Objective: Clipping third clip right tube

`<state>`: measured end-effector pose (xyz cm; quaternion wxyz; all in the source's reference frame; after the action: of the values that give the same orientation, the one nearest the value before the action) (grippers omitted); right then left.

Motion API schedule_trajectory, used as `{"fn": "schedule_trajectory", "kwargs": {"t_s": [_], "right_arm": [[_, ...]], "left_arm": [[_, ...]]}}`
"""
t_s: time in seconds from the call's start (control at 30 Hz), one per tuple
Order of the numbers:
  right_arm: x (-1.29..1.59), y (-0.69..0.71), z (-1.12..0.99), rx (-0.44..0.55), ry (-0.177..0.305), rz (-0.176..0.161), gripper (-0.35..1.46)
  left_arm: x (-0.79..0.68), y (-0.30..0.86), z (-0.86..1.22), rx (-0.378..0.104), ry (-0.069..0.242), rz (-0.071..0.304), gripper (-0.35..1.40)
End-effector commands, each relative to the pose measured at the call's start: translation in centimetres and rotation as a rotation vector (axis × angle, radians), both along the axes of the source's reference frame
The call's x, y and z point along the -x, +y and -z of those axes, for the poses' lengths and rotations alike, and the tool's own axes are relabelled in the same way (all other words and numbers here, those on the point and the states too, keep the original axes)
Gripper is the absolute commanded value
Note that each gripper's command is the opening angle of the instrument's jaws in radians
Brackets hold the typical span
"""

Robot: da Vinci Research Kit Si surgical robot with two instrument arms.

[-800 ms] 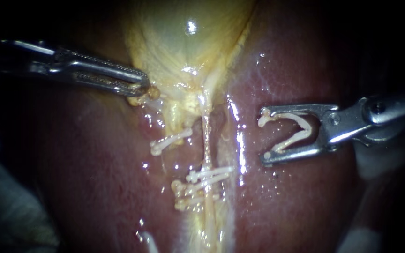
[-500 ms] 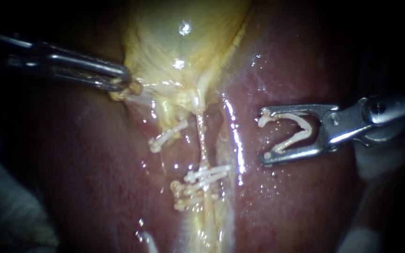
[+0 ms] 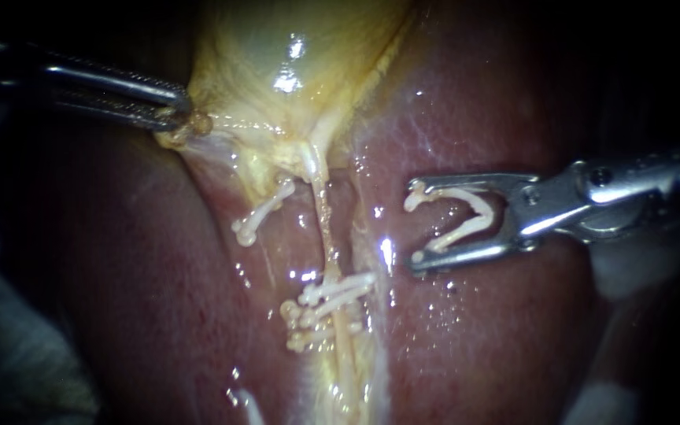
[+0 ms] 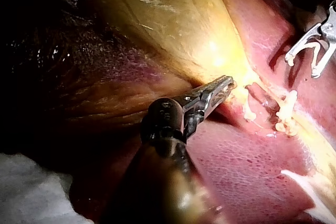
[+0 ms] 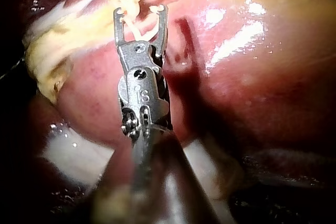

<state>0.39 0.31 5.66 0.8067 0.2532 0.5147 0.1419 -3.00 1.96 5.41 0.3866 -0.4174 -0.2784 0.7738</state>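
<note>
Nearest the endoscope, the right instrument (image 3: 416,227) reaches in from the right edge. Its shaft lies almost level, dipping a little toward the tip. Its jaws stand wide yet grip: each bears on one leg of the clip (image 3: 458,193) seated between them. The clip is a white V, with its apex back toward the jaws' hinge and its open mouth pointing to the view's left, at the right tube (image 3: 323,228). Its long axis runs along the jaws, crossways to that tube. It hangs over the liver (image 3: 474,338), beside the tube but clear of it, level with the tube's bare stretch. The left instrument (image 3: 176,106) comes in from the upper left with its shaft near level, and its jaws are clenched on a yellowish fold at the edge of the gallbladder (image 3: 277,47) — the fold is drawn to a point toward that side. Deeper, on the tissue, the right tube runs as a thin pale strand from the gallbladder's neck toward the bottom of the view. A cluster of clips (image 3: 328,303) crosses it lower down; how many I cannot tell. A lone clip (image 3: 260,216) sits on the other strand, which slants left from the neck. In the right wrist view the cluster lies just ahead of the held clip's mouth.
</note>
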Motion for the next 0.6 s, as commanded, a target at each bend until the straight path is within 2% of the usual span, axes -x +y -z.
{"fn": "schedule_trajectory", "kwargs": {"t_s": [0.03, 0.2, 0.37, 0.6], "right_arm": [[-0.06, 0.01, -0.05, -0.019, -0.009, -0.012, 0.49], [-0.28, 0.02, -0.30, -0.108, -0.032, -0.042, 0.48], [-0.46, -0.02, -0.59, -0.153, -0.045, -0.053, 0.48], [-0.73, -0.09, -0.81, -0.205, -0.031, -0.062, 0.49]], "left_arm": [[0.00, 0.00, 0.00, 0.000, 0.000, 0.000, -0.35], [0.00, 0.00, 0.00, 0.000, 0.000, 0.001, -0.35], [0.01, -0.01, 0.00, 0.000, 0.001, 0.001, -0.35], [0.01, -0.01, 0.00, 0.000, 0.001, 0.001, -0.35]]}}
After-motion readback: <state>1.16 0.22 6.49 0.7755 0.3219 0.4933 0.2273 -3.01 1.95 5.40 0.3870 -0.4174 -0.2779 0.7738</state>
